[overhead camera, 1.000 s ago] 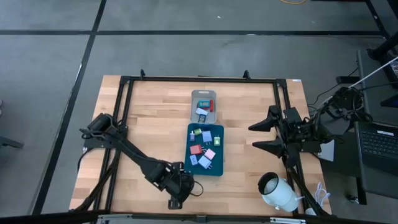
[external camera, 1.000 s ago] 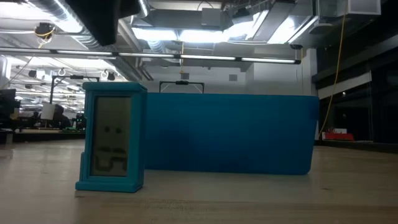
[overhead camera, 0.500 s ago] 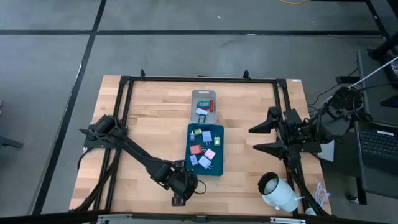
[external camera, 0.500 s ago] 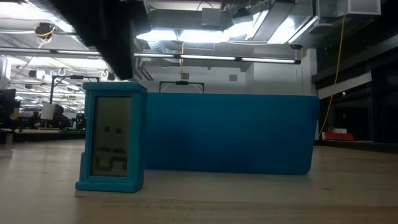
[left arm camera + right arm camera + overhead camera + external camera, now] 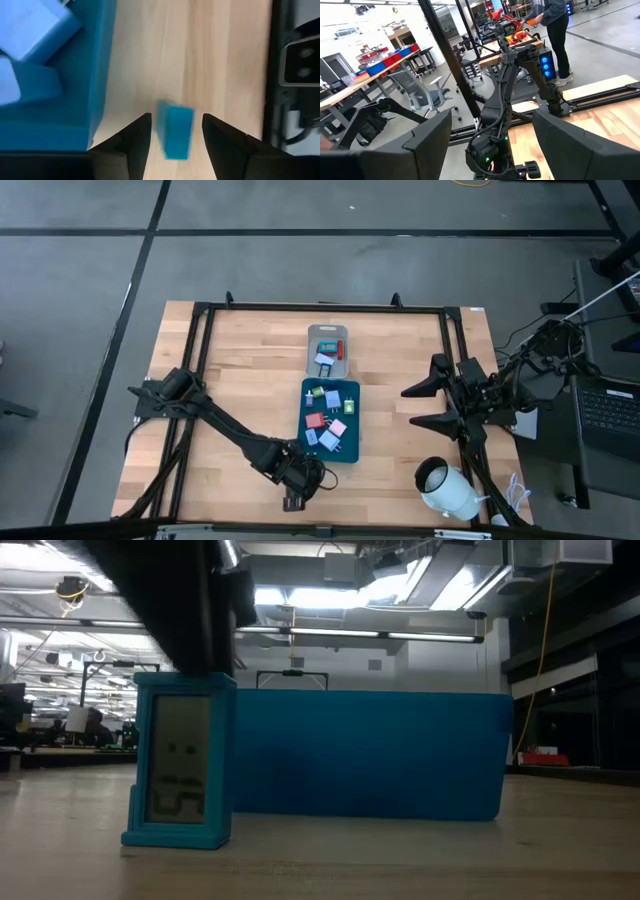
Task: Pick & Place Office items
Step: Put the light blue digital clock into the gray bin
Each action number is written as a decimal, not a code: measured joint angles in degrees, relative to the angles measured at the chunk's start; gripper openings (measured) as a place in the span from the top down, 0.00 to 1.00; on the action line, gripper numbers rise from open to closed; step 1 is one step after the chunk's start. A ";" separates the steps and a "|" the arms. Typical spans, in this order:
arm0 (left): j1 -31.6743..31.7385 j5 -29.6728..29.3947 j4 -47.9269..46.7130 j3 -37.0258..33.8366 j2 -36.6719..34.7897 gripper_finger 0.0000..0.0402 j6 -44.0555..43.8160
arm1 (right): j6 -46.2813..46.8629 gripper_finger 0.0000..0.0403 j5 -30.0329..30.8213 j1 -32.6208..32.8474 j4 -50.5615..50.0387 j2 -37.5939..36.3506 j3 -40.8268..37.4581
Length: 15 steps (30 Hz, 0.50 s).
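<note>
A small teal block with a grey screen (image 5: 180, 760) stands upright on its base on the wood, close to the table's near edge and just outside the dark-teal tray (image 5: 370, 755). My left gripper (image 5: 175, 137) is open and points down over it. Its fingers are still just above the block (image 5: 175, 130), touching nothing. In the high view my left gripper (image 5: 295, 488) hides the block. Several other small coloured items lie in the dark-teal tray (image 5: 303, 420) and the grey tray (image 5: 312, 335). My right gripper (image 5: 425, 405) waits open at the table's right side.
A big white cylinder (image 5: 447, 490) lies near the table's near right corner. A black frame (image 5: 200, 360) runs around the table's edges. Light-blue items (image 5: 35, 30) sit in the tray beside my left gripper. A person stands in the room beyond (image 5: 555, 30).
My left gripper has moved a little toward the table's right and come down over the teal block, so that its fingers are now just above the block. The block has stayed where it was.
</note>
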 joint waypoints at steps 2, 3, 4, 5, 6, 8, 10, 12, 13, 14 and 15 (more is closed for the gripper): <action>0.12 0.03 -0.34 -0.08 0.31 0.59 0.00 | 0.00 0.30 0.00 0.00 -0.07 0.00 0.00; 0.26 0.07 0.66 -0.08 0.49 0.60 0.02 | 0.00 0.30 0.00 0.00 -0.04 0.00 0.00; 0.34 0.18 1.18 -0.04 0.56 0.61 0.02 | 0.00 0.30 -0.01 0.00 -0.04 0.00 0.00; 0.42 0.14 0.80 -0.04 0.57 0.62 0.02 | -0.01 0.30 -0.13 0.00 -0.12 0.00 0.00; 0.50 0.03 0.76 -0.05 0.57 0.62 0.02 | -0.02 0.30 -0.21 0.00 -0.17 0.00 0.00; 0.68 -0.80 1.03 -0.04 0.57 0.64 0.02 | -0.05 0.30 -0.23 0.00 -0.17 0.00 0.00; 0.68 -1.46 1.19 -0.04 0.57 0.65 0.02 | -0.09 0.30 -0.22 0.00 -0.17 0.00 0.00; 0.63 -1.41 1.20 -0.05 0.57 0.67 0.02 | -0.09 0.30 -0.22 0.00 -0.17 0.00 0.00; 0.61 -1.40 1.24 -0.04 0.57 0.67 0.00 | -0.09 0.30 -0.22 0.00 -0.17 0.00 0.00; 0.60 -1.37 1.34 -0.04 0.57 0.68 -0.09 | -0.09 0.30 -0.22 0.00 -0.17 0.00 0.00; 0.59 -1.42 1.52 -0.05 0.57 0.68 -0.42 | -0.09 0.30 -0.24 0.00 -0.17 0.00 0.00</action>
